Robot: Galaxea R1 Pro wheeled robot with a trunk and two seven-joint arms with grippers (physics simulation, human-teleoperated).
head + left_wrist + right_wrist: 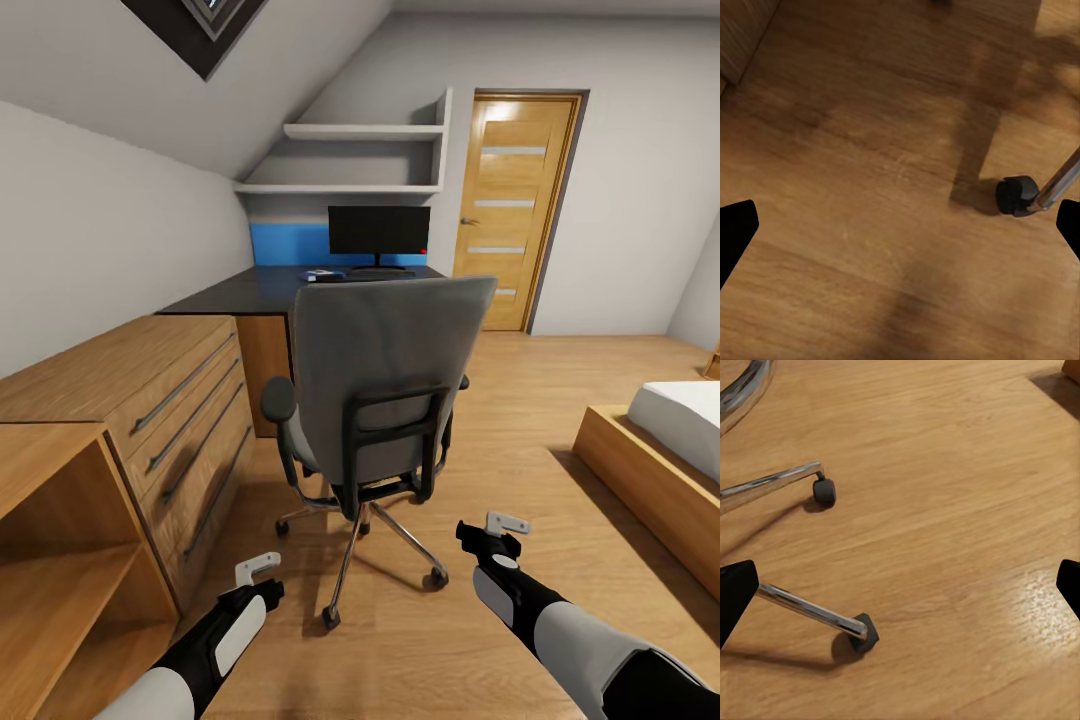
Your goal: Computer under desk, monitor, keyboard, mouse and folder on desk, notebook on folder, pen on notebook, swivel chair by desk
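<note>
Grey-backed swivel chair on chrome castor legs (385,390) should roll easily, push at backrest; left gripper (258,578) and right gripper (497,532) both released, empty.

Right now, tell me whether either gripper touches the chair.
Apart. The head view shows bare floor between the chair and both the left gripper and the right gripper; both hang short of its wheeled base, fingers spread.

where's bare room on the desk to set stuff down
Free: the dark desk top left of the monitor, toward the slanted wall. Crowded: in front of the monitor, where a small blue item lies and the swivel chair backrest hides the near edge.
</note>
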